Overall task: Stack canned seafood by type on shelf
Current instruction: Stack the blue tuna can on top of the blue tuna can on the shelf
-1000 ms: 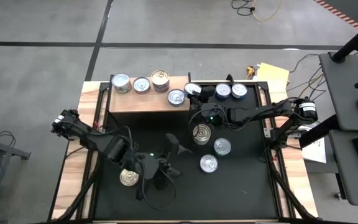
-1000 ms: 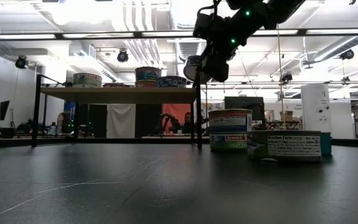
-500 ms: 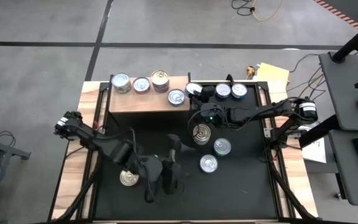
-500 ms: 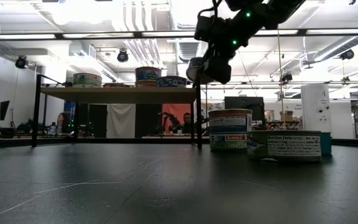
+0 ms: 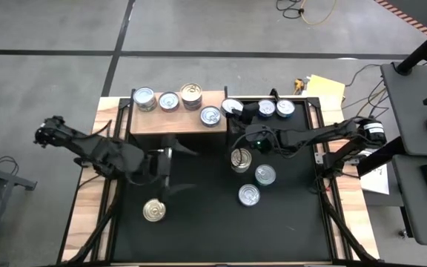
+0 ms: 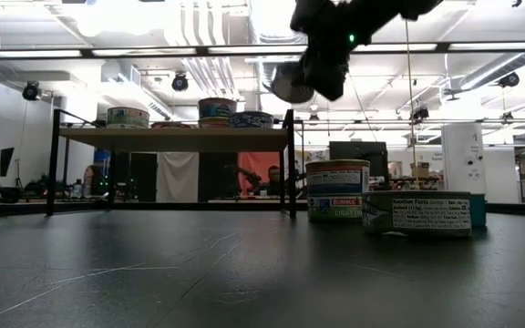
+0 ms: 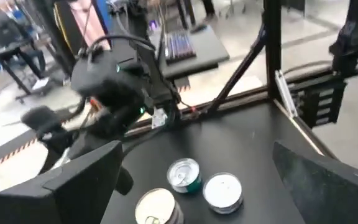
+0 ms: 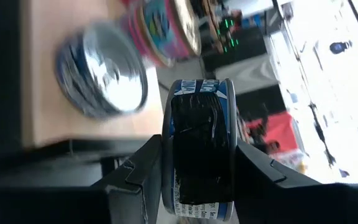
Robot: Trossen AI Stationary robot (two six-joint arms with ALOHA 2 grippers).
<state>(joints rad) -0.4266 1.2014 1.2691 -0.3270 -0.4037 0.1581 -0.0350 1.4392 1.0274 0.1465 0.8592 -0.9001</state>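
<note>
six tins sit on the shelf (image 5: 175, 119), seven on the black tabletop (image 5: 213, 222). right pincer (image 5: 237, 111) clamps a blue-labelled tin (image 8: 197, 149) at the shelf's three o'clock edge. left pincer (image 5: 175, 167) gapes empty.

I note the held tin (image 8: 197, 149) has its label visible between the pads (image 8: 135, 171); the shelf tin (image 8: 101, 74) is blurred.

Grey concrete floor (image 5: 50, 81), bright ceiling lights (image 6: 108, 18)
</note>
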